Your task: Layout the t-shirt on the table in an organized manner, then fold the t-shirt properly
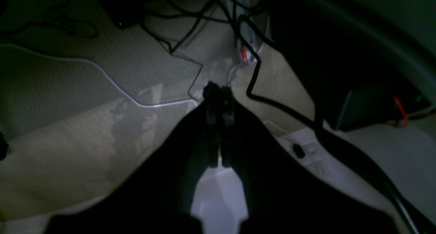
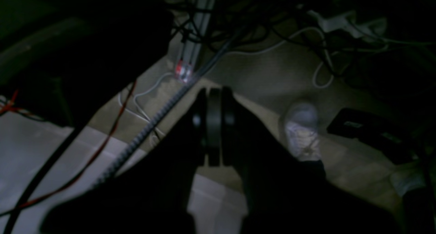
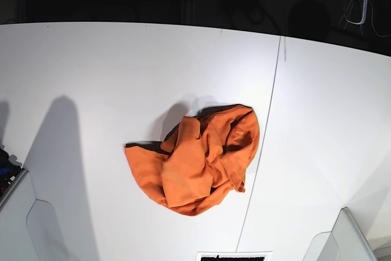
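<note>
While both arms hang away from the work surface, the t-shirt (image 3: 198, 160) lies in a crumpled heap near the middle of the table (image 3: 91, 77), just left of the thin dark seam (image 3: 269, 120) in the base view, its right edge almost touching that line. Folds overlap; one flap is doubled across the centre, and neither sleeves nor collar can be picked out with certainty. The left gripper (image 1: 218, 94) is clenched with nothing between its fingers; its wrist camera looks down on carpet (image 1: 68, 131) and loose cables (image 1: 190, 26), not on the table. The right gripper (image 2: 214, 104) is likewise pressed closed and empty, over floor with cables and a white shoe (image 2: 301, 130) in sight. Both grippers appear at the top edge of the base view. Judgement: the task has not started, and layout comes first. To do it well, bring both arms over the table, open the jaws before descent, and pinch single layers at two well-separated outer edges of the heap rather than the thick middle fold. Lift only enough to let the cloth hang free, then draw the hands apart and lay it flat. Risk: grabbing two layers at once, which would keep the bundle twisted.
</note>
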{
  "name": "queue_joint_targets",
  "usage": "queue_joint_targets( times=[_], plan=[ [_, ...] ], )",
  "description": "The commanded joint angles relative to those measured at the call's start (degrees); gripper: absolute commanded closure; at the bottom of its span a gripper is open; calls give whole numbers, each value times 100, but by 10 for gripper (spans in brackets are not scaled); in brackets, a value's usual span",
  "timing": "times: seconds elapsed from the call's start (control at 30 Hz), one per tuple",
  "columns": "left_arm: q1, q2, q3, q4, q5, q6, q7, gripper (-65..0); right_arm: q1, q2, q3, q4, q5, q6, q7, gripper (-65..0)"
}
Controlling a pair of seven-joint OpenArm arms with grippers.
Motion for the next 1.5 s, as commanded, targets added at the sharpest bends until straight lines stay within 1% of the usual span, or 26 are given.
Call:
queue_joint_targets(
  times=[0.0, 0.2, 0.4, 0.7, 0.8, 0.93, 1.0, 1.2, 1.3, 1.47],
  plan=[
    [4, 26, 11, 22, 4, -59, -50, 0, -83, 24, 11, 94, 2, 83, 22, 0],
    [201, 26, 11, 219, 2, -59, -297, 0, -424, 81, 11, 564, 2, 85, 22, 0],
    [588, 22, 11, 758, 0, -57, -299, 0, -737, 149, 11, 1001, 2, 87, 22, 0],
    [1036, 11, 11, 1495, -11, -57, -315, 0, -938, 210, 11, 1314, 2, 107, 22, 0],
    [1178, 0, 11, 1729, -11, -57, -313, 0, -1062, 210, 11, 1528, 2, 210, 22, 0],
    [1438, -24, 11, 2140, -11, -55, -315, 0, -1296, 243, 11, 2009, 2, 498, 22, 0],
    [1589, -22, 11, 2363, -11, -55, -315, 0, -1434, 289, 11, 2297, 4, 595, 20, 0],
    [2020, -96, 11, 3121, -11, -55, -315, 0, -1919, 472, 11, 3101, 26, 605, 20, 0],
    [2240, -227, 11, 3600, -13, -55, -313, 0, -2212, 599, 11, 3554, 260, 623, 20, 0],
    [2712, -529, 11, 4647, -11, -55, -313, 0, -2798, 933, 11, 4503, 566, 647, 20, 0]
  ],
)
